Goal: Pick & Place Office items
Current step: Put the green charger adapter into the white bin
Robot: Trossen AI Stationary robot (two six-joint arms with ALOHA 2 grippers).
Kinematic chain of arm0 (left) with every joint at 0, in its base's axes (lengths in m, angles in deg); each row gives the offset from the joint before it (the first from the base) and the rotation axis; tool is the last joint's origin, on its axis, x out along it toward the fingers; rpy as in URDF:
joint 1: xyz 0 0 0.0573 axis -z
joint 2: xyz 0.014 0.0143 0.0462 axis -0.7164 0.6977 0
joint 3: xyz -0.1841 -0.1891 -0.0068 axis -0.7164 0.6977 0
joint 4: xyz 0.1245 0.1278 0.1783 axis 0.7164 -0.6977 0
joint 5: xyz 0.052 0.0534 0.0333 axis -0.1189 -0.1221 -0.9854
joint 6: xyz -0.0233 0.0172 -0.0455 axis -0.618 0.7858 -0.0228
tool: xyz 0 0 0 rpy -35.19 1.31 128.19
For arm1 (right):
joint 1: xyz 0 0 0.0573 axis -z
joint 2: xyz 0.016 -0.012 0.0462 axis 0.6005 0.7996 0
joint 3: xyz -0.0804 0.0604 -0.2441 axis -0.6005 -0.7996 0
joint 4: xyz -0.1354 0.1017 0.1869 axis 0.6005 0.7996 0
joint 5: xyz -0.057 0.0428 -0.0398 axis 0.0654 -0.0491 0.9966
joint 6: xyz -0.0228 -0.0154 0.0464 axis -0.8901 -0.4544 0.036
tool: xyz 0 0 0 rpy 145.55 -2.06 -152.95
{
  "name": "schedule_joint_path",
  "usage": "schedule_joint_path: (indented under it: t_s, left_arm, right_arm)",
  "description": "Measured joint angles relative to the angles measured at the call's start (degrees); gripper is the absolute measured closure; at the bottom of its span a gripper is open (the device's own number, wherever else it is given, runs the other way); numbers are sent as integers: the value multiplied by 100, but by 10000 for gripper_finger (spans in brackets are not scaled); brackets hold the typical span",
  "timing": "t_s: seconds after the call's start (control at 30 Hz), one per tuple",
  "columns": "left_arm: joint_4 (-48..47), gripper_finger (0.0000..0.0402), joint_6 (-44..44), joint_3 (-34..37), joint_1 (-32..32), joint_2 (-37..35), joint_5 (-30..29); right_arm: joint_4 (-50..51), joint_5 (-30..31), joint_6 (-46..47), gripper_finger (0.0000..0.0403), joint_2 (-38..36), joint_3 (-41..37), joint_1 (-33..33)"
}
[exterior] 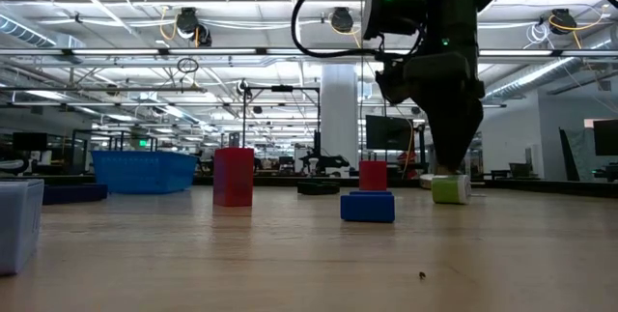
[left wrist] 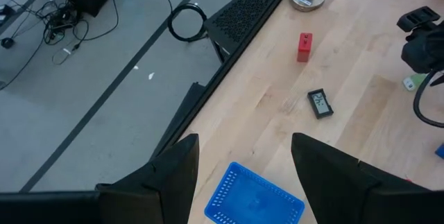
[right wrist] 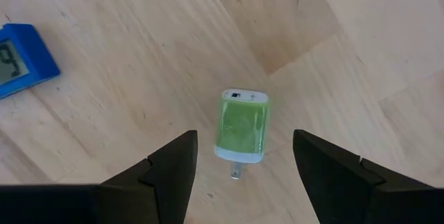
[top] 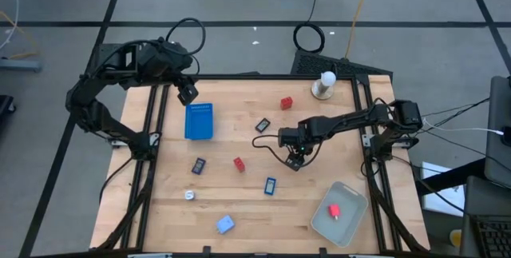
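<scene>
My right end effector (top: 295,160) hangs low over the middle of the counter (top: 239,202), its fingers (right wrist: 173,165) spread apart with nothing between them. The green charger plug (right wrist: 241,125) lies flat on the wood just ahead of the fingertips, clear of both, its metal prong pointing back toward me. In the low view the same green piece (exterior: 450,189) sits on the counter right under my lowered fingers. Beside it in my wrist view is the corner of a blue piece with a small display (right wrist: 21,61).

Farther out, a red block (top: 238,163) lies near the middle, a dark clip-like piece (top: 262,125) just beyond it, and another red block (top: 285,103) toward the far edge near the white knob-topped stand (top: 323,85). Blue-rimmed pieces lie at (top: 270,184) and (top: 198,165), a small silvery-white bit (top: 190,195) and a light blue piece (top: 224,224) sit toward the near edge. The translucent tray (top: 351,202) at the near right corner holds one red item (top: 334,210).

My left end effector (top: 187,92) waits above the far left corner, fingers (left wrist: 177,172) parted and holding nothing, over the blue perforated basket (top: 199,121)
</scene>
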Motion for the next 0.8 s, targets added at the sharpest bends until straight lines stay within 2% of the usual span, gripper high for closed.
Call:
schedule_joint_path:
  t_s: [0.8]
  left_arm:
    - [-2,172,-55,0,0,0,-2]
  right_arm:
    - [-1355,-149,260,174,-2,-853,-299]
